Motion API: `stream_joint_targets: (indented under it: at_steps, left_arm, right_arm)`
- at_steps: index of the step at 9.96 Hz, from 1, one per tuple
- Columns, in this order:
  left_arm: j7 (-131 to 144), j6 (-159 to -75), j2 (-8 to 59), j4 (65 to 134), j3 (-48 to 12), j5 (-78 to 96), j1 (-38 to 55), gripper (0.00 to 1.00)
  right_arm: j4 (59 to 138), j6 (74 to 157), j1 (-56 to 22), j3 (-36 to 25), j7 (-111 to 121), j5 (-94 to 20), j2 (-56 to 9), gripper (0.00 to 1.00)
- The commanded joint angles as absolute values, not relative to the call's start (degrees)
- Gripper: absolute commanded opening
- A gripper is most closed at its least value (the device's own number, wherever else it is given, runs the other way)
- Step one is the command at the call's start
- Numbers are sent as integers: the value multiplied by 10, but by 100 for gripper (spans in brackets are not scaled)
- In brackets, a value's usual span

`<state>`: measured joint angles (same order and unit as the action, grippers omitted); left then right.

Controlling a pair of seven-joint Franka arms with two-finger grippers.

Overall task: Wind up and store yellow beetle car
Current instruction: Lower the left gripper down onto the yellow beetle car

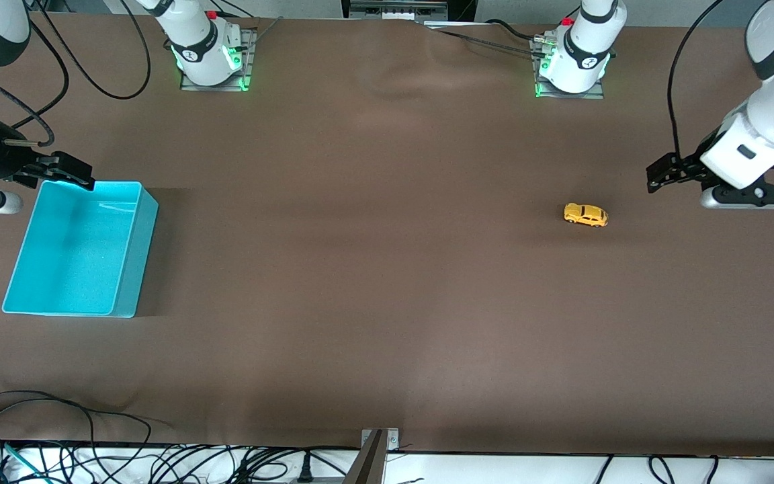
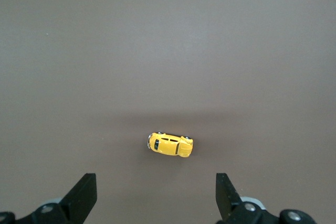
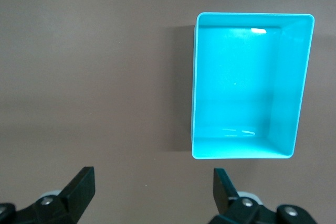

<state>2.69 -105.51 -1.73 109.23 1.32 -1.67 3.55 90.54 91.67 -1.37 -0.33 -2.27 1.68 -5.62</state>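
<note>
A rectangular turquoise plastic bin [image 1: 81, 247] sits on the brown table [image 1: 373, 289] at the right arm's end, with only its own glossy walls and floor showing inside. The tiny yellow-orange beetle-shaped toy car [image 1: 586, 215] stands on its wheels on the table toward the left arm's end, well apart from the bin. The left gripper [image 1: 662, 173] hangs in the air near the car with fingers spread wide and holding nothing. The right gripper [image 1: 68, 171], likewise spread and unladen, hangs over the bin's edge; both arms are partly cut off by the front view's borders.
</note>
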Motion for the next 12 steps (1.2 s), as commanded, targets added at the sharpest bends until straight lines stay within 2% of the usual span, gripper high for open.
stream_joint_targets:
  at_steps: [1,6,9,12]
  left_arm:
    - [21,-1120,-29,1161,12,-27,33,100]
    - [20,-1274,-17,1314,11,-26,33,100]
    - [7,-1314,-3,1374,10,-27,50,100]
    - [-171,-1327,14,1408,10,-26,59,100]
  right_arm:
    - [894,911,-11,-4,-15,8,-62,100]
    - [894,915,-11,-4,-15,8,-62,100]
    - [896,913,-11,-4,-14,8,-62,100]
    - [896,913,-7,-6,-14,8,-62,100]
